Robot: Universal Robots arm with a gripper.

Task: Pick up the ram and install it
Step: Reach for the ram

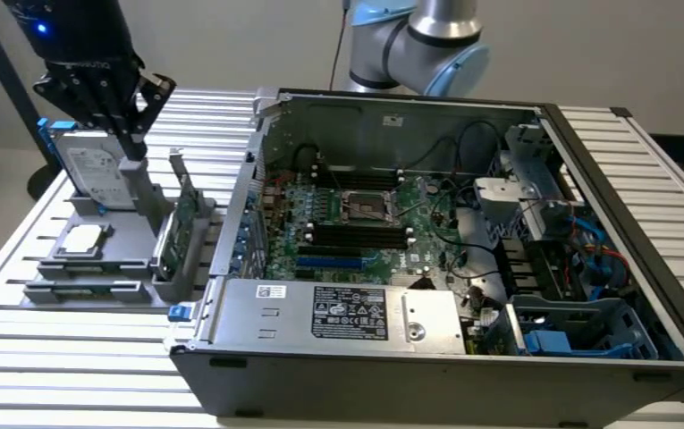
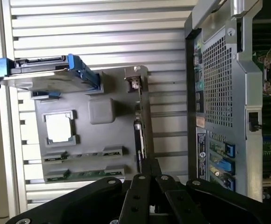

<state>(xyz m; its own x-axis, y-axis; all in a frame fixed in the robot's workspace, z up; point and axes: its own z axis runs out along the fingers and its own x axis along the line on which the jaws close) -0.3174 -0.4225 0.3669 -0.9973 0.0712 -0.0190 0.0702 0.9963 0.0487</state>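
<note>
My black gripper (image 1: 134, 146) hangs over the grey parts holder (image 1: 121, 214) at the exterior view's left, beside the open computer case. Its fingers are shut together with nothing between them. In the wrist view the gripper (image 2: 147, 164) points down near the edge of the upright green expansion card (image 2: 138, 140). The ram (image 2: 86, 175) lies as a thin green strip in a slot along one edge of the holder (image 2: 121, 119), apart from the fingers. In the exterior view the ram (image 1: 83, 289) sits low at the holder's front. The black memory slots (image 1: 354, 234) lie on the motherboard inside the case.
A silver hard drive (image 1: 91, 170) in a blue frame stands upright in the holder, just below the gripper. A square processor (image 1: 83, 239) lies flat in the holder. The case wall (image 1: 240, 214) rises close beside the expansion card (image 1: 178, 228). The slatted aluminium table (image 1: 67, 357) surrounds everything.
</note>
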